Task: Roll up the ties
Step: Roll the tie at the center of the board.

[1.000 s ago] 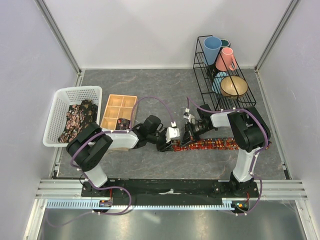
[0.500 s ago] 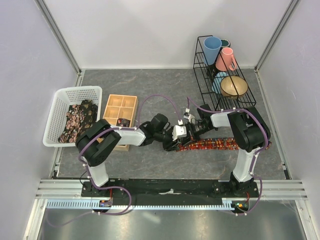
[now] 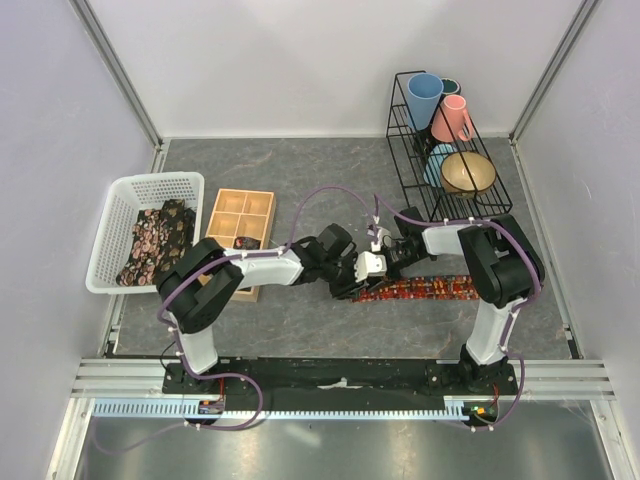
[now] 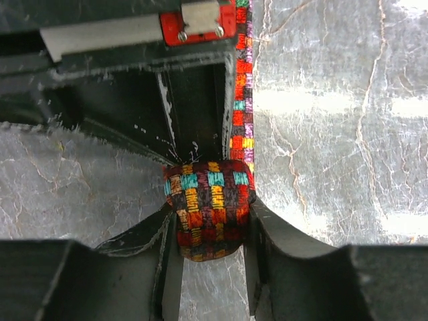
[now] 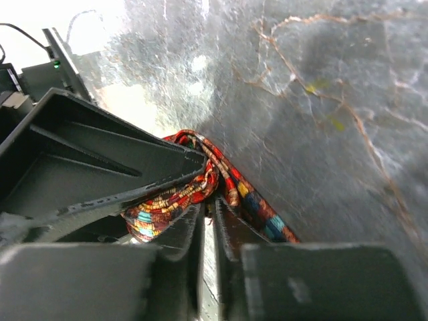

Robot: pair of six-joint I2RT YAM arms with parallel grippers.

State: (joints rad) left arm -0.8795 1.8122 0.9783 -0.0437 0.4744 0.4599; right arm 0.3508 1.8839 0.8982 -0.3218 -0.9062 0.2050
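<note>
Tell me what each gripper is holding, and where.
Both hold one tie. The left gripper clamps its rolled end by the sides; the right gripper pinches a fold of fabric at that roll.

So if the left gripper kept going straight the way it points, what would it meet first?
The left gripper has the rolled end of the tie between its jaws. Straight beyond the roll comes the right gripper, seemingly very close, though depth is unclear.

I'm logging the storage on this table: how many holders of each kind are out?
White plastic basket: 1
Wooden compartment tray: 1
Black wire rack: 1
Total: 3
</note>
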